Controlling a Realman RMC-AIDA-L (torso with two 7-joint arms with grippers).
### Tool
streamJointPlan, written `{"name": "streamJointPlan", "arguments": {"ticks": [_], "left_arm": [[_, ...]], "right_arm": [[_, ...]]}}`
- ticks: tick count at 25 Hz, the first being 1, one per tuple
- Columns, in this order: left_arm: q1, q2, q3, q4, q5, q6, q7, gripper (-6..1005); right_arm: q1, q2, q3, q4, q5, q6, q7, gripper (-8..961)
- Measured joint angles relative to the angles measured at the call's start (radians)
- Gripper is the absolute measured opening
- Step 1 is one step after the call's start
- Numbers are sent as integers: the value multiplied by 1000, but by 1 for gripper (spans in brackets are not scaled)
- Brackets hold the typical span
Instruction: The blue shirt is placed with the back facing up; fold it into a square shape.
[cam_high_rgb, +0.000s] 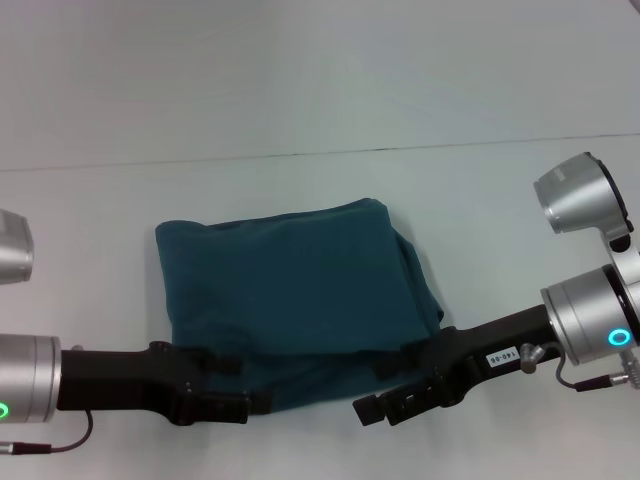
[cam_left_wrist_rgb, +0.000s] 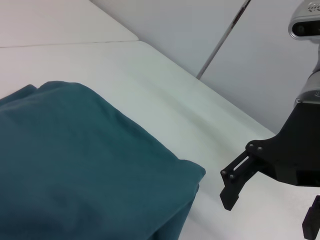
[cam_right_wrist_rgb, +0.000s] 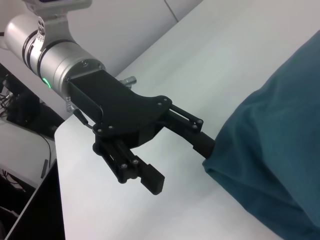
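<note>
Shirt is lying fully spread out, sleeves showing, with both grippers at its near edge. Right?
Not spread out: the head view shows the blue shirt folded into a compact, roughly square bundle. The left gripper and right gripper are at its near edge, as you say.

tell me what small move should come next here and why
Probably ease the left end effector straight back out of the blue shirt. The shirt already lies as a rough square on the table. The left end effector is open, with one finger tucked into the near fold. The right end effector is open, just off the shirt's corner.
</note>
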Motion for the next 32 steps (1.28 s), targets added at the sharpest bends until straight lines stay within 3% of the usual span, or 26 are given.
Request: {"name": "streamJointPlan", "arguments": {"ticks": [32], "left_arm": [[1,2,0,2,-3,8,2,826]], "right_arm": [[3,0,2,0,2,-2,7,956]]}}
